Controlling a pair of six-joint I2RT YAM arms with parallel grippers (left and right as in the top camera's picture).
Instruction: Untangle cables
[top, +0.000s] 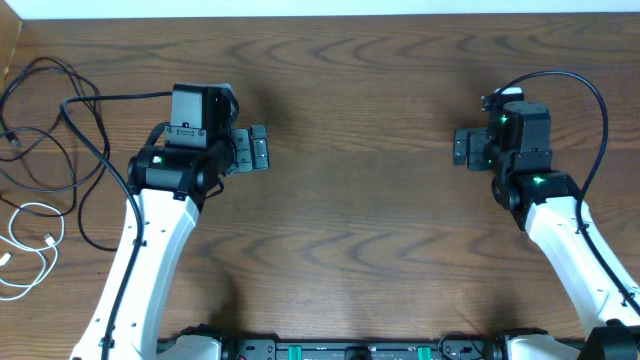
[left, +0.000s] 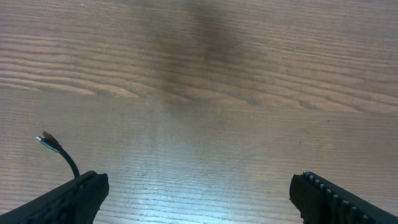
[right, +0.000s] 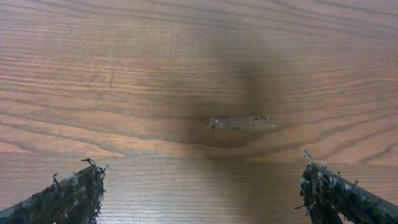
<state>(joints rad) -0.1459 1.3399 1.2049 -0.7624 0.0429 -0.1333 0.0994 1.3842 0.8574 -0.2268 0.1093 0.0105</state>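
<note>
The cables lie at the table's far left in the overhead view: several thin black cords (top: 55, 130) in overlapping loops, and one white cord (top: 28, 250) coiled below them. My left gripper (top: 258, 150) is open and empty over bare wood, well to the right of the cords. It is also open in the left wrist view (left: 199, 186), where a thin black cord end with a small plug tip (left: 50, 143) shows beside the left finger. My right gripper (top: 462, 147) is open and empty at the right, also seen in the right wrist view (right: 202, 180).
The wooden table (top: 350, 220) spans the view, with its back edge at the top. A thicker black arm cable (top: 595, 110) arcs behind the right arm. A pale scuff mark (right: 241, 123) is on the wood ahead of the right gripper.
</note>
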